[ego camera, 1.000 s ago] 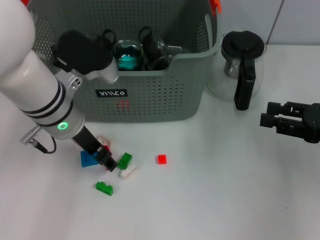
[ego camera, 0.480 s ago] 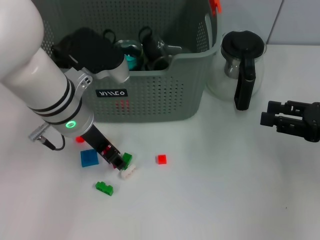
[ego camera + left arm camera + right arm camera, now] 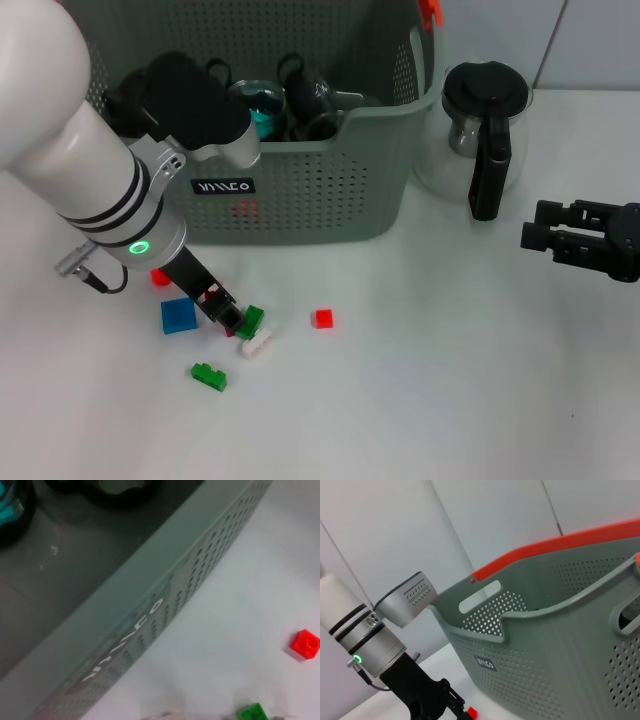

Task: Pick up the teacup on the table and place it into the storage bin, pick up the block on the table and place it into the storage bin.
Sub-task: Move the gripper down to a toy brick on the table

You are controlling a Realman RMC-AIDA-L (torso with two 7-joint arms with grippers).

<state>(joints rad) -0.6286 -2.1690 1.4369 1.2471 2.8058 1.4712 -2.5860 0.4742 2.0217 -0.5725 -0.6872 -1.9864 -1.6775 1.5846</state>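
The grey-green storage bin (image 3: 300, 195) stands at the back of the white table, and its wall fills the left wrist view (image 3: 150, 605). Inside it a dark teacup with a teal inside (image 3: 257, 112) lies beside other dark cups (image 3: 305, 95). Loose blocks lie in front of the bin: blue (image 3: 179, 316), green (image 3: 250, 320), white (image 3: 257, 343), a second green (image 3: 208, 376), red (image 3: 321, 318) and a small red one (image 3: 160, 277). My left gripper (image 3: 225, 315) is low over the table, right beside the green block (image 3: 252, 712). My right gripper (image 3: 538, 228) hovers open at the far right, holding nothing.
A glass coffee pot with a black lid and handle (image 3: 485, 130) stands right of the bin, between it and my right arm. The bin's orange rim (image 3: 555, 542) shows in the right wrist view, along with my left arm (image 3: 365, 635).
My left gripper has slid right from the blue block to the green one. The small red block behind it is now uncovered. The right arm is still.
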